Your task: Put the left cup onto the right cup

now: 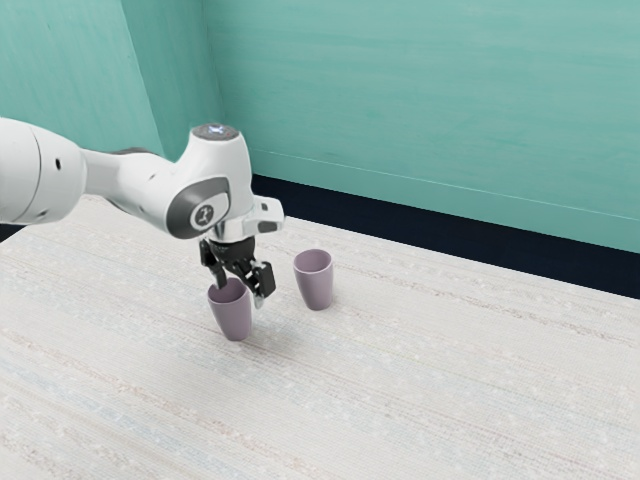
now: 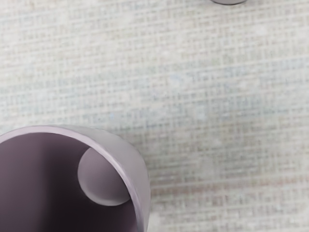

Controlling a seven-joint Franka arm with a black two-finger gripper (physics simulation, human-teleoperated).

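my claw (image 1: 248, 288) is open over the rim of the left cup (image 1: 230, 315), one finger inside and one outside. the cup is just under my claw, mouth up. i cannot tell if its bottom touches the surface. the wrist view looks down into this cup (image 2: 58, 193). the right cup (image 1: 313, 280) stands upright near my claw, apart from the left one.
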